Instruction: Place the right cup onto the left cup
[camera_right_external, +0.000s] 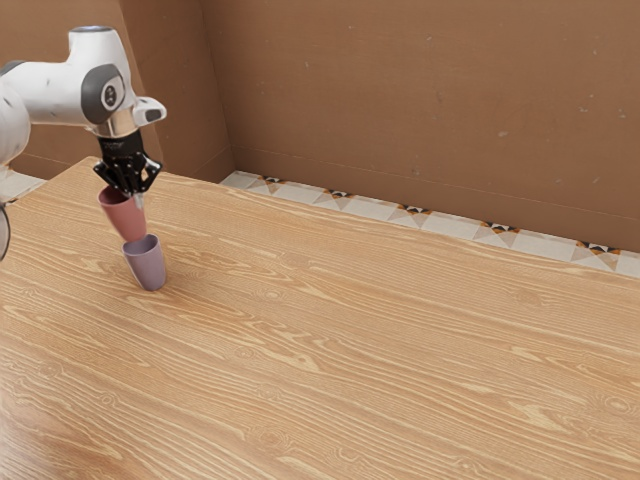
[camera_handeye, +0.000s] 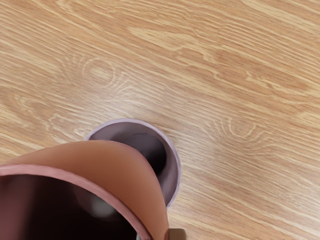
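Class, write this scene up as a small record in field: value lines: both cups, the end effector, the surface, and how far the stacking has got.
Held cup: red cup, mouth up, off the table
End effector: shut on the red cup's wall at the rim
Standing cup: purple cup, mouth up
Surface: wood-grained table
Background: brown wall
Stacking: unfinished; most of the red cup is above the purple cup's rim
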